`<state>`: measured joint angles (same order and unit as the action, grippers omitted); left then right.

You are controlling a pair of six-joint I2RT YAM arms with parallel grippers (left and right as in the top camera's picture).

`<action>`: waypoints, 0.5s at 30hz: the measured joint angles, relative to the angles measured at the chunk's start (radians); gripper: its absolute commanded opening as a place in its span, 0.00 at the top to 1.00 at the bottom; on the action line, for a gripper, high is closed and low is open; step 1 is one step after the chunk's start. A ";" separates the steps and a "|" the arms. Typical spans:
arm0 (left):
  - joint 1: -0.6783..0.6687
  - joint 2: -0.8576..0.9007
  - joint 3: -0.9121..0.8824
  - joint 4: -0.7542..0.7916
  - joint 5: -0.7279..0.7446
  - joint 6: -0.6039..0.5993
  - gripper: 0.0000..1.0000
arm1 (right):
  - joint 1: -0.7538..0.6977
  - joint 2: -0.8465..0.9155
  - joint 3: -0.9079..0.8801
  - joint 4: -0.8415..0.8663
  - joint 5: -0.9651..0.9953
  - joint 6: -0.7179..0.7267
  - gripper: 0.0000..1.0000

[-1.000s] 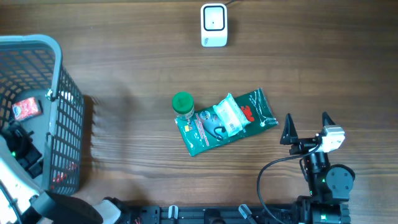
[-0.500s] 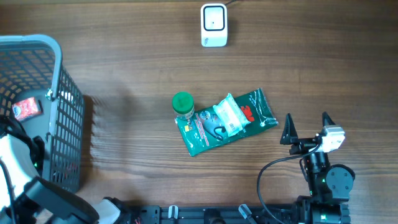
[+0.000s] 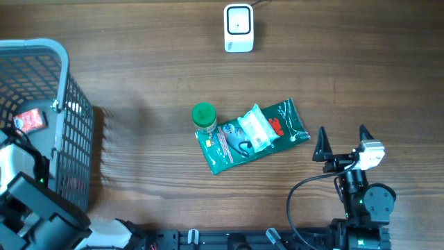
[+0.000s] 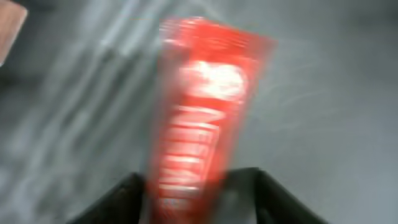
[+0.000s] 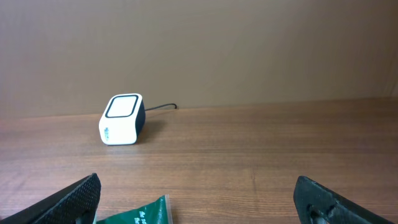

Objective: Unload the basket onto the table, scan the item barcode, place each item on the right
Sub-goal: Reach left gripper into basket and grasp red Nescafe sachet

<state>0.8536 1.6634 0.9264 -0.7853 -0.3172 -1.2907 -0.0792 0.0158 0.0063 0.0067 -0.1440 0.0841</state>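
A blurred red packet (image 4: 205, 106) lies on the grey floor of the basket (image 3: 62, 76), its near end between the fingers of my left gripper (image 4: 196, 177). The left finger sits against it and a thin gap shows at the right finger; blur hides whether they grip. From overhead, the left arm (image 3: 28, 201) covers that gripper inside the basket. The white scanner (image 3: 238, 28) stands at the table's far edge and also shows as the scanner (image 5: 122, 119) ahead of my right gripper (image 5: 205, 199). That right gripper (image 3: 342, 142) is open, holds nothing and rests near the front right.
Mid-table lies a green pouch (image 3: 250, 135) with a clear packet (image 3: 255, 128) on top and a green-capped bottle (image 3: 204, 116) at its left end. Another red packet (image 3: 29, 121) sits deeper in the basket. The pouch's corner (image 5: 140, 214) shows between the right fingers.
The left arm has shifted inside the basket toward the table's front edge, and its jaws have narrowed from wide open around the red packet. The right arm has not moved.
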 measured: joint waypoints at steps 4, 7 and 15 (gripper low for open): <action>-0.002 -0.042 -0.091 0.134 -0.109 0.040 0.96 | 0.000 0.000 0.000 0.000 0.000 0.000 0.00; -0.003 -0.047 -0.126 0.208 -0.170 0.078 0.96 | 0.000 0.000 0.000 0.000 0.000 0.000 0.00; 0.017 -0.069 -0.045 0.136 0.068 0.278 0.96 | 0.000 0.000 0.000 0.000 0.000 0.000 0.00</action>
<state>0.8703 1.5940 0.8818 -0.6491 -0.2497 -1.0130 -0.0792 0.0158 0.0063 0.0067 -0.1440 0.0841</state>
